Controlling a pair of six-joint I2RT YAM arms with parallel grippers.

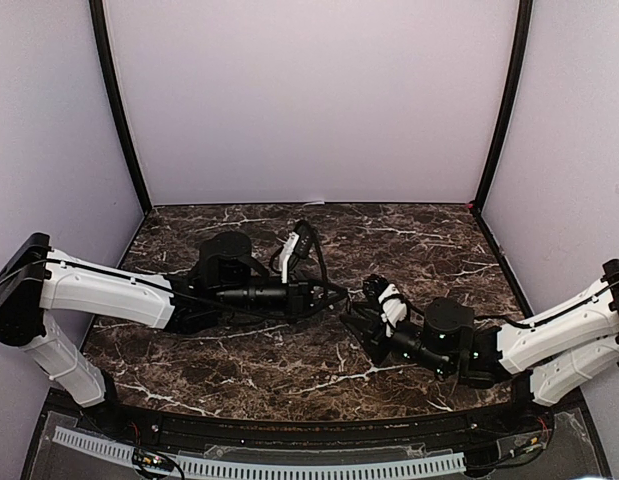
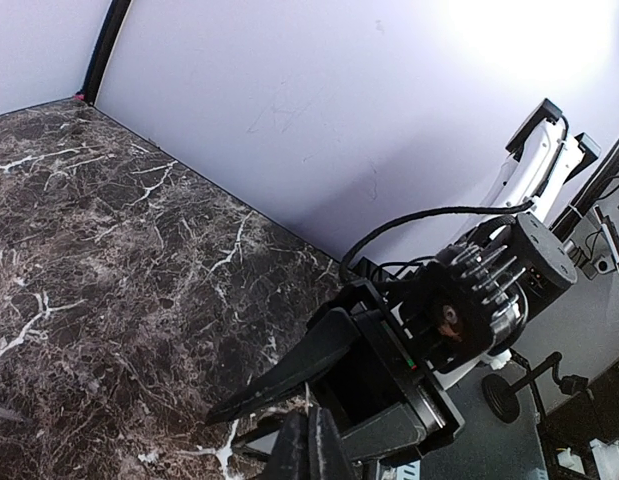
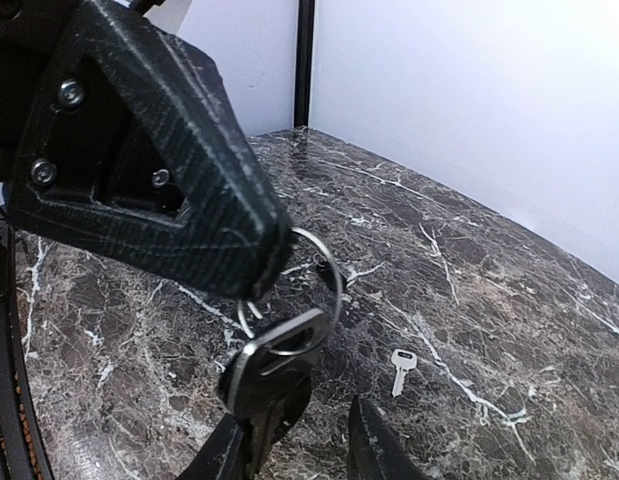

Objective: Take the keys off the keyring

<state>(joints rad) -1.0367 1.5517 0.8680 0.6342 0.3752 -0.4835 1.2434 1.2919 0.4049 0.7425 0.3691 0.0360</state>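
Keyring [image 3: 335,275] over dark veined marble table [image 3: 489,330], one loose key [image 3: 401,368], pale walls [image 3: 469,100]

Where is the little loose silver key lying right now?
In the right wrist view, the loose silver key lies flat on the marble table, to the picture's right of the keyring that hangs from the left gripper, not touching it.

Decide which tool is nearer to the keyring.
Left. The left tool pinches the keyring at its tip; the right tool sits just below, open, by the hanging key.
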